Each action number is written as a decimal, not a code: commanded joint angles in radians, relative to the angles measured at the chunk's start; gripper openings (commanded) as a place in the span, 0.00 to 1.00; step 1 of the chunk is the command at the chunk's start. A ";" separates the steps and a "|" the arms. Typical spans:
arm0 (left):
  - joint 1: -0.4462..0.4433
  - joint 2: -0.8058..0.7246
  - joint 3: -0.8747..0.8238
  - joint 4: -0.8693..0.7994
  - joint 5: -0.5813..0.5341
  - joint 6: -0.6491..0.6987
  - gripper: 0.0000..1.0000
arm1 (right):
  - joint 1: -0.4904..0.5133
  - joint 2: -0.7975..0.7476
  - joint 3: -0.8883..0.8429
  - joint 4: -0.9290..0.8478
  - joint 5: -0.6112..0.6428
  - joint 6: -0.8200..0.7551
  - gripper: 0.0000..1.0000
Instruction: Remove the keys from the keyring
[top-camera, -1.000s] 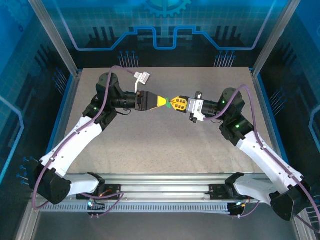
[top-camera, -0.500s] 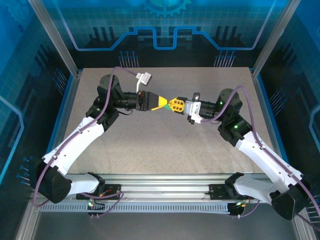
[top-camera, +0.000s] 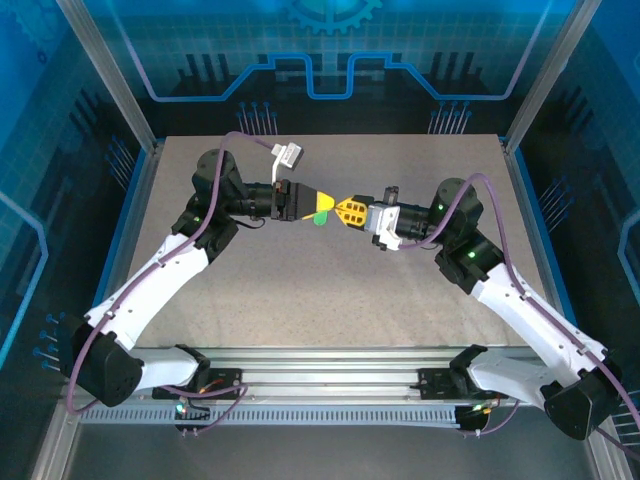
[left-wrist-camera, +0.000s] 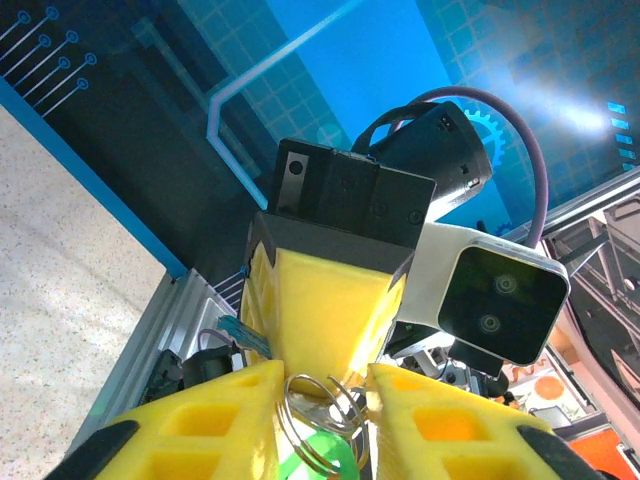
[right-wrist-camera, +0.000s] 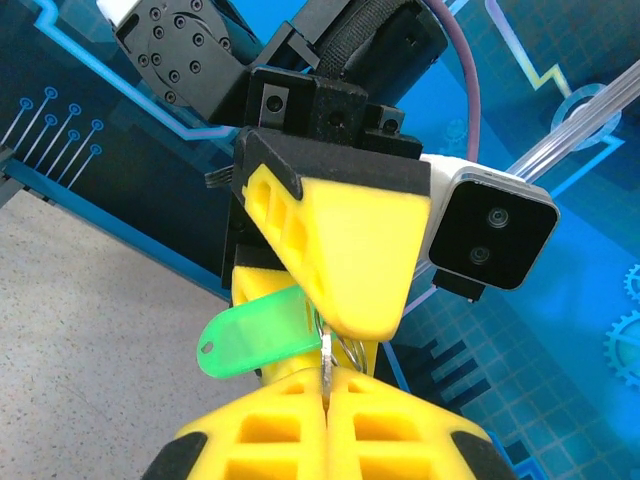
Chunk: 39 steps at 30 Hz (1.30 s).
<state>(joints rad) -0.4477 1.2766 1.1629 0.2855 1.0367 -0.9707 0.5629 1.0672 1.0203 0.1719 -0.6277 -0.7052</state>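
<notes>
Above the middle of the table my two yellow-fingered grippers meet tip to tip. My left gripper (top-camera: 322, 204) (left-wrist-camera: 325, 400) has the silver wire keyring (left-wrist-camera: 292, 430) wedged between its fingers, with the coils spread apart. The key's bright green head (right-wrist-camera: 250, 335) (top-camera: 320, 218) (left-wrist-camera: 325, 455) sticks out sideways from between the left gripper's fingers (right-wrist-camera: 350, 250). My right gripper (right-wrist-camera: 326, 390) (top-camera: 341, 211) is shut on a thin grey metal piece, apparently the key's stub, right beside the ring. Its fingers (left-wrist-camera: 320, 300) face the left wrist camera.
The speckled grey table (top-camera: 330, 280) lies well below both grippers. A blue-lit wall and aluminium frame posts (top-camera: 120, 90) surround it. A white camera is mounted on the left arm's wrist.
Both grippers have barely moved while staying joined. The green head has swung from the right gripper's tip to below the left gripper's fingertips.
</notes>
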 joint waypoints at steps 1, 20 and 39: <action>-0.003 -0.012 0.000 0.063 0.028 -0.008 0.26 | 0.012 0.005 0.020 -0.044 0.039 -0.022 0.00; 0.001 -0.088 -0.086 0.197 -0.092 0.014 0.21 | 0.060 0.048 0.124 -0.147 0.140 0.148 0.00; 0.005 -0.142 -0.176 0.326 -0.159 -0.005 0.17 | 0.231 0.042 0.015 0.104 0.483 0.156 0.00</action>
<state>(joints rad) -0.4213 1.1709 1.0058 0.5613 0.8364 -0.9703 0.7723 1.0897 1.0412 0.2089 -0.2115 -0.5495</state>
